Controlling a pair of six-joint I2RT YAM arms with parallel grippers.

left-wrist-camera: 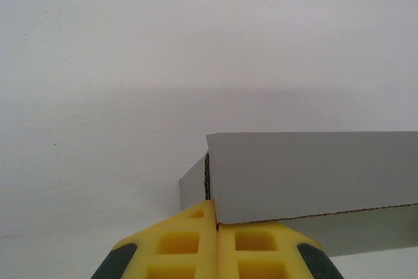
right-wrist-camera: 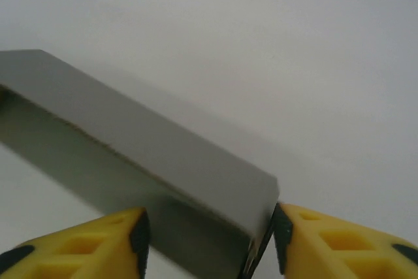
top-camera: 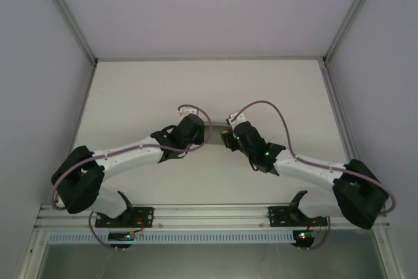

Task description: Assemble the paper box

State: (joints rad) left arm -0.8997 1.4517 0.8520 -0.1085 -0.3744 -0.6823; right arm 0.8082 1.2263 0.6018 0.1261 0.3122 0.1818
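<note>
The paper box is a low grey card box held up above the white table, and in the top view it sits between the two wrists. My left gripper is shut, its yellow fingers pressed together with the box's corner wall edge running into the seam between them. The box's other end lies between the spread fingers of my right gripper, which is open. Its right fingertip is close beside the corner and the left fingertip stands apart from the wall.
The white table stretches bare behind the box to the back wall. Pale enclosure walls with metal posts close both sides. An aluminium rail carrying both arm bases runs along the near edge.
</note>
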